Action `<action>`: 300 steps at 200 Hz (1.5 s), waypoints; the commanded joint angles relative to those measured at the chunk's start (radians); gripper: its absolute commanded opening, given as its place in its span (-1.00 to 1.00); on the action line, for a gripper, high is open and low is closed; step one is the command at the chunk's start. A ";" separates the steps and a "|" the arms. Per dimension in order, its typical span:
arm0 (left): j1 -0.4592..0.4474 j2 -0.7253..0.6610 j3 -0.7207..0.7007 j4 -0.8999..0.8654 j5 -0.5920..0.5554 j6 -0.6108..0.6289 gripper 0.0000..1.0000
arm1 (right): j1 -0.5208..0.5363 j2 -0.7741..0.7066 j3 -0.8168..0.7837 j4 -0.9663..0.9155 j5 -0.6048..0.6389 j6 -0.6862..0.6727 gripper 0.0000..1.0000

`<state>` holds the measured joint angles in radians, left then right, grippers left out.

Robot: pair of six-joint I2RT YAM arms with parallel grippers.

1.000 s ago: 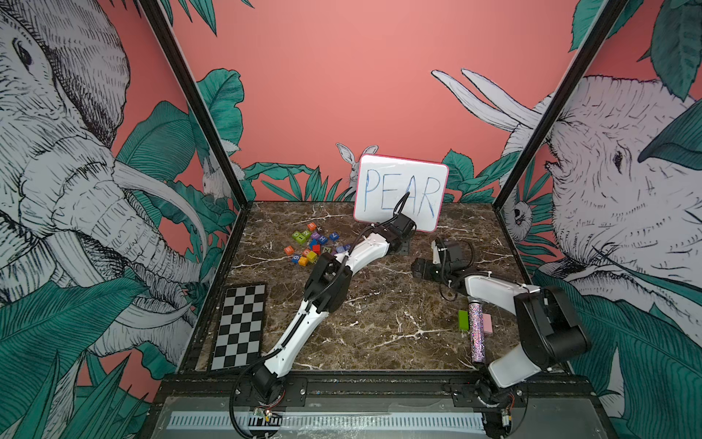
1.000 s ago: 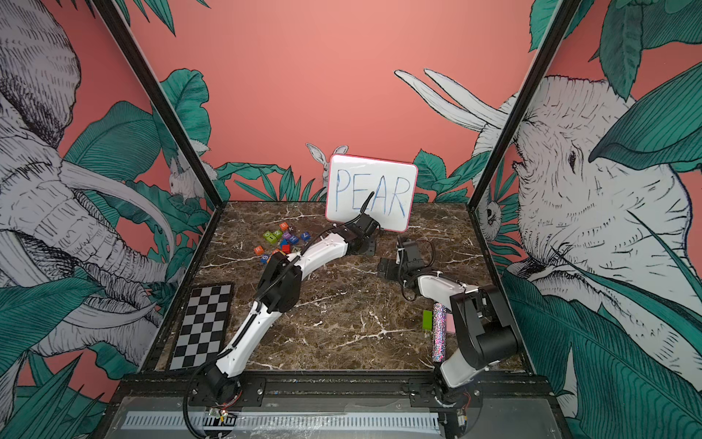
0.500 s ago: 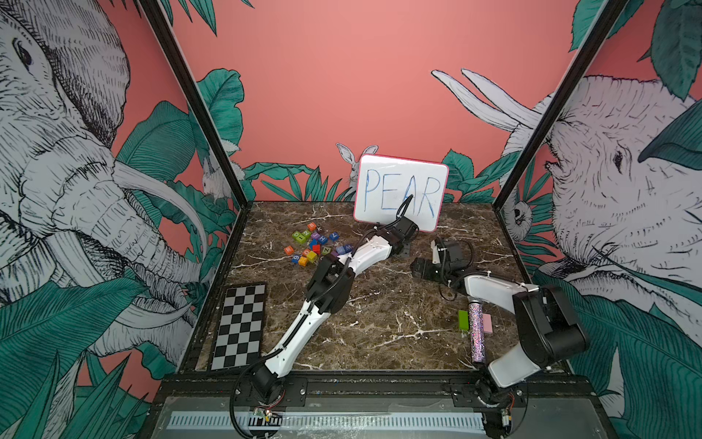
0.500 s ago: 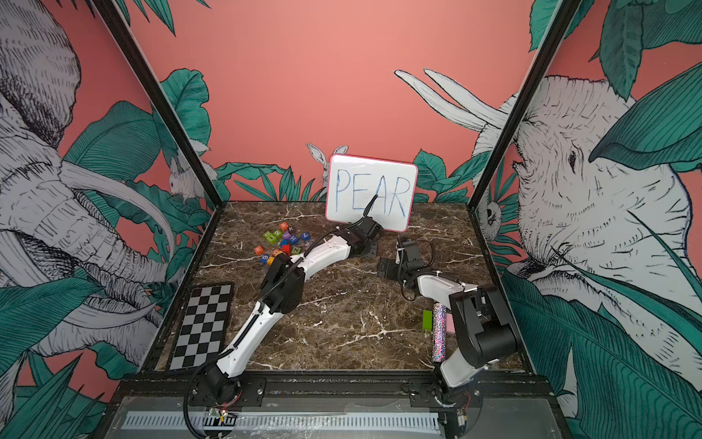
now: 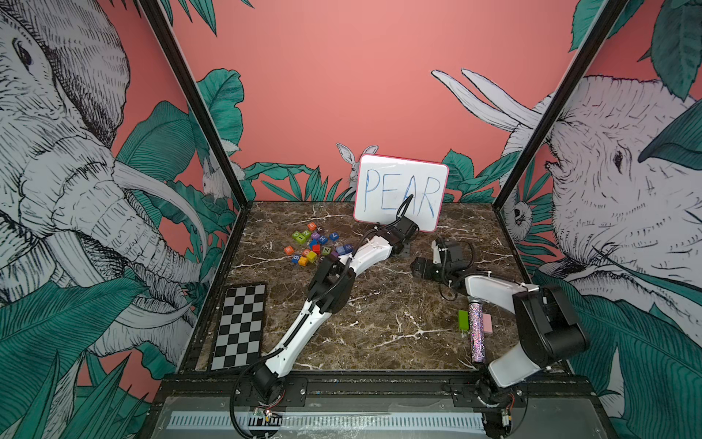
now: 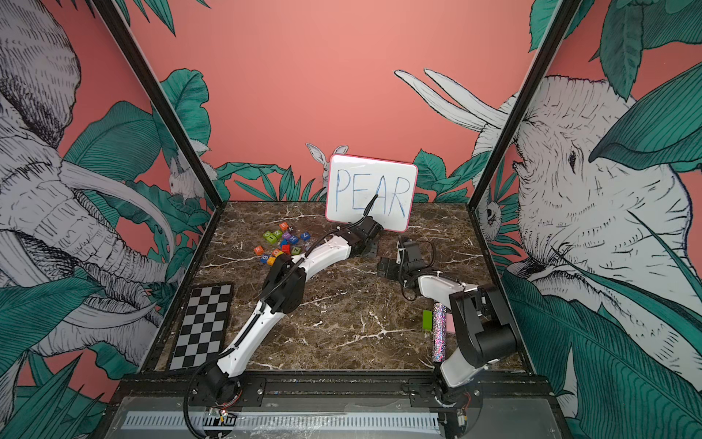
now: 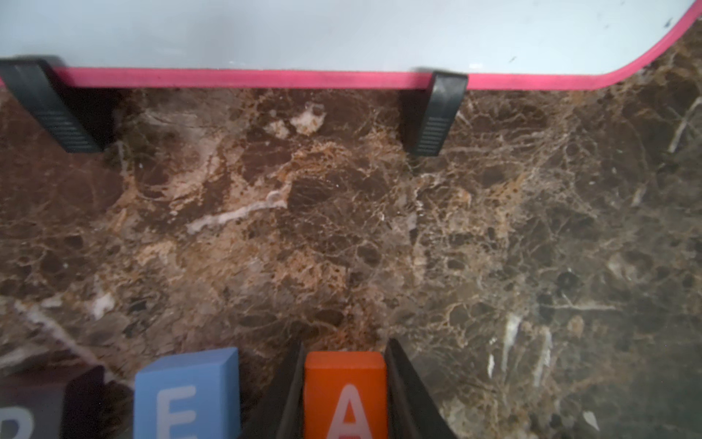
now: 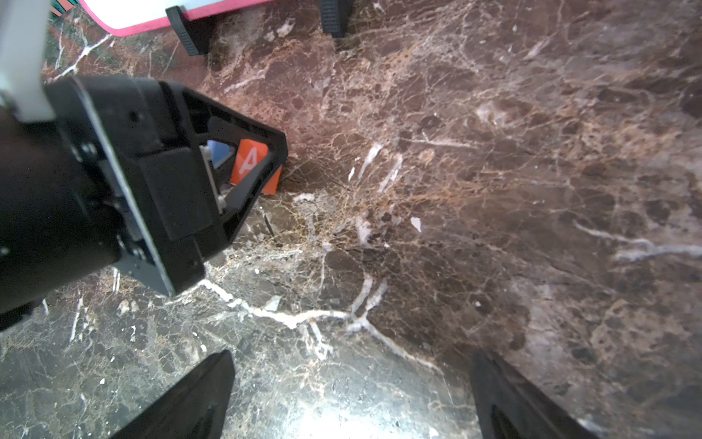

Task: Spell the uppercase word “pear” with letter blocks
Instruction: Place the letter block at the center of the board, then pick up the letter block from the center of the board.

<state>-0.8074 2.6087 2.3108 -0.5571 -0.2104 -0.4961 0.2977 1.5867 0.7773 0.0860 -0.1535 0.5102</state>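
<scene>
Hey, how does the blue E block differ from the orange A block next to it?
The E block is blue with a white E; the A block is orange with a white A. The A block is clamped between the fingers of the left gripper, while the E block stands free of it. Both are cubes with white capital letters, side by side with a gap between them, in front of the whiteboard.

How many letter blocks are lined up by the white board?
3. The dark P block is at one end, the blue E block is in the middle, and the orange A block is in the left gripper. Others may be hidden.
</scene>
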 commanded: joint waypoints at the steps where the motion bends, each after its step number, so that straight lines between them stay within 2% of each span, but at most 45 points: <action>1: -0.005 -0.006 0.034 -0.029 -0.027 0.001 -0.38 | -0.006 0.007 -0.015 0.032 -0.003 0.013 0.97; 52: -0.005 -0.006 0.032 -0.040 -0.026 -0.004 -0.33 | -0.010 0.007 -0.021 0.038 -0.009 0.016 0.97; 114: -0.005 -0.013 0.054 -0.042 -0.042 0.005 -0.12 | -0.014 0.007 -0.022 0.042 -0.015 0.019 0.97; 145: -0.005 -0.009 0.087 -0.051 -0.035 -0.002 -0.12 | -0.015 0.007 -0.019 0.049 -0.021 0.024 0.97; 175: -0.006 -0.045 0.092 -0.056 -0.036 -0.007 -0.11 | -0.015 0.005 -0.015 0.049 -0.032 0.028 0.97; 197: -0.004 -0.105 0.080 -0.067 -0.042 -0.001 -0.03 | -0.015 -0.008 -0.007 0.051 -0.056 0.032 0.97; 224: 0.012 -0.222 -0.020 -0.064 -0.047 0.009 0.19 | -0.014 -0.007 0.011 0.056 -0.071 0.041 0.98; 260: 0.067 -0.399 -0.244 -0.038 -0.040 0.010 0.42 | 0.010 0.038 0.052 0.080 -0.067 0.059 0.98; 287: 0.100 -0.497 -0.383 -0.027 -0.040 0.007 0.45 | 0.046 0.072 0.110 0.061 -0.041 0.048 0.98; 300: 0.148 -0.532 -0.430 -0.030 -0.040 0.002 0.46 | 0.065 0.085 0.141 0.043 -0.026 0.034 0.97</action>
<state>-0.7097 2.1475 1.9633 -0.5793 -0.2302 -0.4778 0.3298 1.6497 0.8627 0.1226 -0.2115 0.5529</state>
